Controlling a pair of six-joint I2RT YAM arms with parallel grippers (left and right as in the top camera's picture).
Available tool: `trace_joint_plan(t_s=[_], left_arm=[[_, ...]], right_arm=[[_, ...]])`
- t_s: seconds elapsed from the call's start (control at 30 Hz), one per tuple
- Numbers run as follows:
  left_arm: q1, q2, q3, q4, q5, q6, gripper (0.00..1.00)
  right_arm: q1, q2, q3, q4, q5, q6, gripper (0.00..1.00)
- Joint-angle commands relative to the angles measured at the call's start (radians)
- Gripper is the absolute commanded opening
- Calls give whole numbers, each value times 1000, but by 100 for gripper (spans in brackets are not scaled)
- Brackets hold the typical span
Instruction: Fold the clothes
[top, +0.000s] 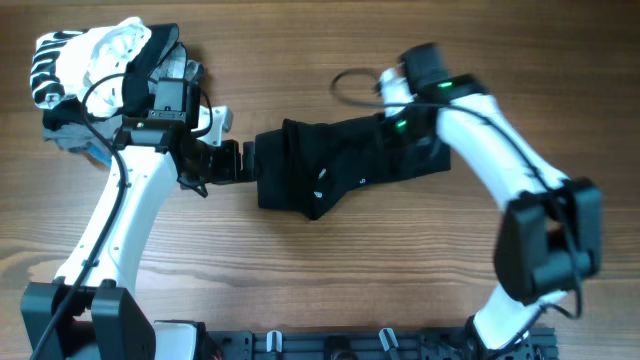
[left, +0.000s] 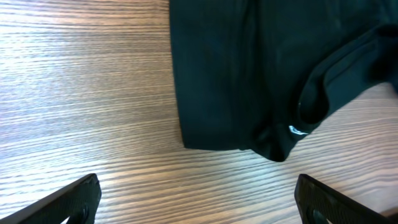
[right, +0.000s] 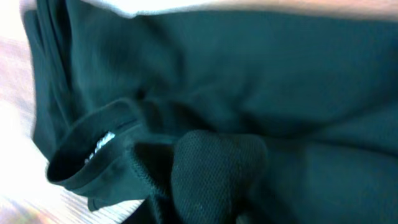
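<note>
Lying bunched on table (top: 400, 260), black garment (top: 335, 165); left tool (top: 243, 162) spread beside it; right tool (top: 396, 124): grip unclear.

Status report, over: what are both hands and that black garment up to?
Left hand open, over bare table beside black garment. Right hand over garment's far end, grip hidden. Garment bunched. Clothes pile at far-left corner, apart.

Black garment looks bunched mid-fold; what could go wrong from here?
The left gripper is open, short of the edge of the black garment; closing there may catch nothing. The right wrist view is filled with fabric, so that grip is unconfirmed; a pull could drag the bunched cloth askew.
</note>
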Motion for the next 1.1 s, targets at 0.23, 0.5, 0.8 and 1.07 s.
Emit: trace_joint_plan(t_s=[0.23,0.5,0.8,1.07], left_arm=[[-3,113,-45,113,182,-3,100],[-24,150,-51,173,182,-3,100],[-63,156,-51,192,169,5,100],[-63,156,-51,129,52,9,100]], right_arm=[[-163,-71,-2,-50,49,134,64],[-177,-39,-196,57,7,203,12],[-21,-177,-216,-10,-86,-88,84],[179,-170,-325,19,267,330,84]])
